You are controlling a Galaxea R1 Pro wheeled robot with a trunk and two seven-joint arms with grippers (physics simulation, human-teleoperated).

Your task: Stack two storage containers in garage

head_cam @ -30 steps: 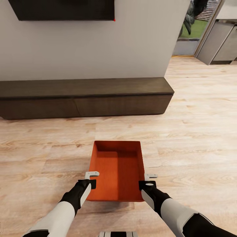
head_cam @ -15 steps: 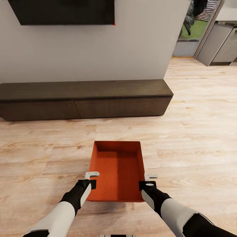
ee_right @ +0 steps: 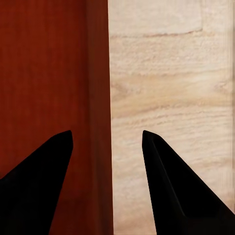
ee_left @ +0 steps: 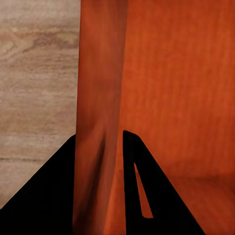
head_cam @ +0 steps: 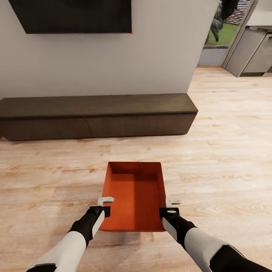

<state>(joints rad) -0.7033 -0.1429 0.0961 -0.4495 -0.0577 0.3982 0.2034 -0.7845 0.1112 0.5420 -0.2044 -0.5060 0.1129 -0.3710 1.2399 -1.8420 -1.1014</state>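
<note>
Carrying an orange-red, finely ribbed, lidless rectangular storage container (head_cam: pixel 135 196) over a light wood-plank floor (head_cam: pixel 223 158), gripped at both long sides.

The floor is spread across the lower half of the head view; a plain pale wall (head_cam: pixel 158 49) is seen at 12 o'clock, with a black wall-mounted TV (head_cam: pixel 75 17) at 11 o'clock and a low dark wood console (head_cam: pixel 98 115) stretched beneath it. Grey cabinets (head_cam: pixel 251 54) and a glass door onto greenery (head_cam: pixel 223 26) are seen at 1 o'clock. The container is held level at the view's centre, its open top upward. Its left wall is clamped by the left gripper (head_cam: pixel 105 206), one finger on each face of that wall (ee_left: pixel 98 147). The right wall is straddled by the right gripper (head_cam: pixel 170 207), whose fingers stand apart from the wall (ee_right: pixel 98 122) in the wrist view; contact cannot be told.
</note>
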